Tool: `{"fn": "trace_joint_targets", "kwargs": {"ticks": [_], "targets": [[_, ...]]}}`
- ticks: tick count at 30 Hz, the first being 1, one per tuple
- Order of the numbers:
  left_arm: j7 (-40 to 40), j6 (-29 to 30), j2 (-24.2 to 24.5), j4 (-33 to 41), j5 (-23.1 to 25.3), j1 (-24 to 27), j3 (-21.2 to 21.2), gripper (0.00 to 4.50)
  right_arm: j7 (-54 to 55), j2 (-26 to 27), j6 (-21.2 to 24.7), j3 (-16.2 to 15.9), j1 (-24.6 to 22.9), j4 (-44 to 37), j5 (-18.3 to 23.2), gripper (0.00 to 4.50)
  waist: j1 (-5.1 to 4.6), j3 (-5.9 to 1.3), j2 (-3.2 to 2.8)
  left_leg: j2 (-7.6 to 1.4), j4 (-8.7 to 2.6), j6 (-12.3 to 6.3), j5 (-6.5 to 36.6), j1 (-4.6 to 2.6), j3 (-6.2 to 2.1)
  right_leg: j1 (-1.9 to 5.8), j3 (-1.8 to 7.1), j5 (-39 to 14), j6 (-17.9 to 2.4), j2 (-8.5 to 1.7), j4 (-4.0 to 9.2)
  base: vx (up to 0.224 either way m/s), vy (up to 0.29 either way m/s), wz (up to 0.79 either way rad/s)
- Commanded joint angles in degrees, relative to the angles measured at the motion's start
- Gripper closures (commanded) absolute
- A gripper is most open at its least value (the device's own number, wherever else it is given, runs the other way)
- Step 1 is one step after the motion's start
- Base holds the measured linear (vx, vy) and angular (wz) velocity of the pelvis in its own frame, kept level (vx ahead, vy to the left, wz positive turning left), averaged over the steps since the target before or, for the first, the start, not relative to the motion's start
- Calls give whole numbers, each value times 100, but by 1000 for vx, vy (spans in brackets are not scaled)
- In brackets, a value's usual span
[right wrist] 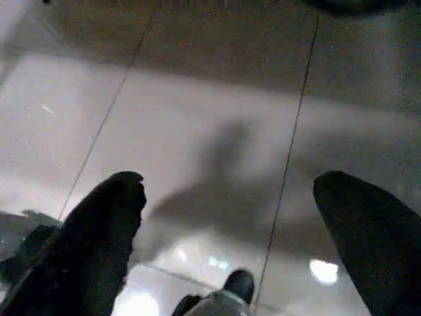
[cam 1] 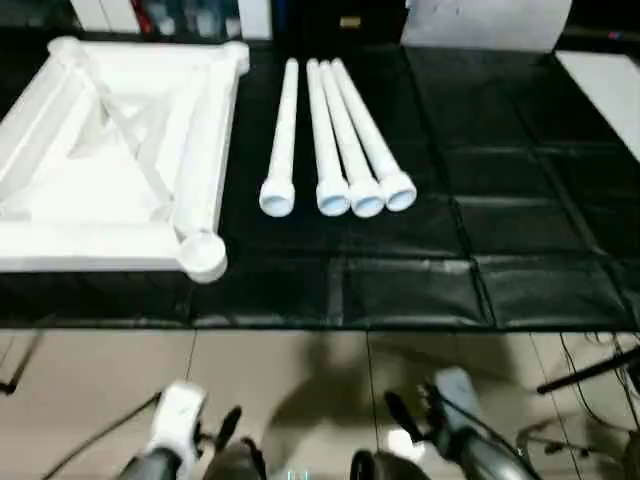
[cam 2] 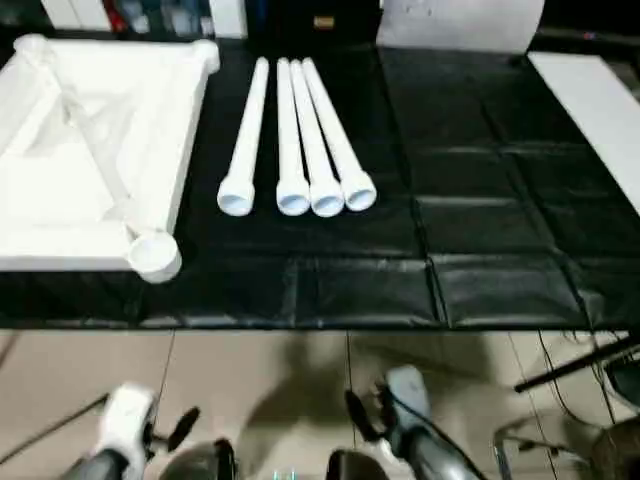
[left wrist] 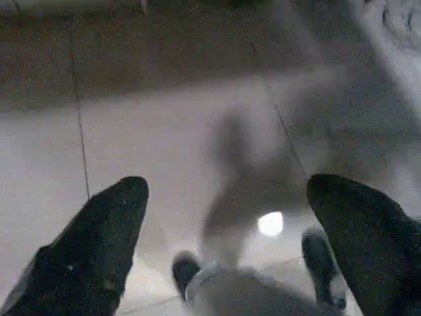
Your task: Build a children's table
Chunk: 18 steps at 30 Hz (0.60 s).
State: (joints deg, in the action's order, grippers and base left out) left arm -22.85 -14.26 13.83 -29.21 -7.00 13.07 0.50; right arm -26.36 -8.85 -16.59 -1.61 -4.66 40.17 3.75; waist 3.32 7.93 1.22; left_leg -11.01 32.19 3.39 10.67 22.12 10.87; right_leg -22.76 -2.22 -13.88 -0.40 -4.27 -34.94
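- Left gripper (left wrist: 227,217) low over the tiled floor (right wrist: 217,151), short of the table edge; fingers wide apart, nothing held.
- Right gripper (right wrist: 227,217): same, spread wide, empty.
- Black-sheeted work table (cam 1: 480,230) beyond them.
- On it, left: white tabletop (cam 1: 110,160) lying underside up, corner socket (cam 1: 203,252) nearest.
- Beside it: four white legs (cam 1: 335,140) lying side by side, wide ends toward the robot.

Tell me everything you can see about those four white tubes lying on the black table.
The four legs are long, white, smooth tubes, plastic by the look, each ending in a wider collar toward the robot. They lie flat on the black-sheeted work table, beside the upturned tabletop. Three lie close together; the fourth sits slightly apart, nearer the tabletop. Nothing holds them.
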Motion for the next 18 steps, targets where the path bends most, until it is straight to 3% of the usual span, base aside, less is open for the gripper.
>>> {"fn": "trace_joint_targets", "kwargs": {"ticks": [1, 2, 3, 4, 5, 6, 7, 10, 14, 15, 18], "targets": [[-71, -87, 41, 816, -168, 357, 25, 6, -156, -144, 119, -21, -325, -804, 193, 0, 14, -157, -10, -389, -491, -482, 1901, -90, -114, 160, 328, -933, -1141, -420, 530, 0, 0, 0], [-79, -109, 47, 1009, -199, 459, 29, 6, -190, -167, 153, -14, -411, -982, 232, 0, 14, -157, -10, -389, -491, -482, 1901, -90, -114, 160, 328, -933, -1141, -420, 530, 0, 0, 0], [-79, -109, 47, 1009, -199, 459, 29, 6, -190, -167, 153, -14, -411, -982, 232, 0, 24, -168, -23, -381, -491, -418, 1879, -98, -112, 137, 341, -1062, -987, -409, 550, 0, 0, 0], [-123, 64, 74, 2038, -415, 977, 35, 6, -373, -312, 369, 16, -842, -1931, 429, 0, 28, -150, 12, -377, -505, -386, 1887, -76, -117, 146, 348, -1092, -903, -400, 550, 0, 0, 0], [-139, 134, 99, 2342, -445, 1132, 16, 6, -446, -360, 451, 21, -974, -2226, 509, 0, 45, -178, 9, -397, -492, -392, 1824, -76, -128, 180, 353, -937, -870, -399, 526, 0, 0, 0], [-149, 216, 120, 2610, -455, 1269, -6, 6, -508, -400, 538, 28, -1092, -2485, 575, 0, 47, -154, 26, -389, -491, -450, 1746, -63, -115, 157, 343, -724, -798, -367, 520, 0, 0, 0], [-233, 394, 231, 3376, -554, 1646, -102, 6, -716, -591, 828, 8, -1444, -3324, 851, 0, 47, -143, 53, -358, -477, -495, 1703, -64, -104, 159, 338, -583, -727, -336, 514, 0, 0, 0], [-245, 745, 396, 4513, -771, 2156, -115, 6, -925, -934, 1234, -22, -1913, -4416, 1166, 0, 65, -145, 50, -352, -482, -521, 1594, -67, -117, 159, 319, -315, -601, -312, 505, 0, 0, 0], [-155, 1022, 499, 5334, -1092, 2419, -32, 6, -1082, -1198, 1455, -12, -2184, -5109, 1428, 0, 61, -131, 66, -320, -470, -427, 1606, -84, -100, 140, 320, -362, -553, -290, 512, 0, 0, 0], [-69, 1245, 557, 5820, -1284, 2511, 64, 6, -1113, -1302, 1703, 51, -2297, -5575, 1664, 0, 76, -118, 103, -308, -469, -380, 1623, -84, -110, 158, 320, -489, -463, -287, 516, 0, 0, 0], [113, 1638, 680, 6535, -1575, 2442, 265, 6, -1002, -1429, 2137, 196, -2295, -6317, 2042, 0, 85, -132, 110, -284, -454, -346, 1498, -101, -114, 159, 311, -400, -397, -260, 494, 0, 0, 0]]}}
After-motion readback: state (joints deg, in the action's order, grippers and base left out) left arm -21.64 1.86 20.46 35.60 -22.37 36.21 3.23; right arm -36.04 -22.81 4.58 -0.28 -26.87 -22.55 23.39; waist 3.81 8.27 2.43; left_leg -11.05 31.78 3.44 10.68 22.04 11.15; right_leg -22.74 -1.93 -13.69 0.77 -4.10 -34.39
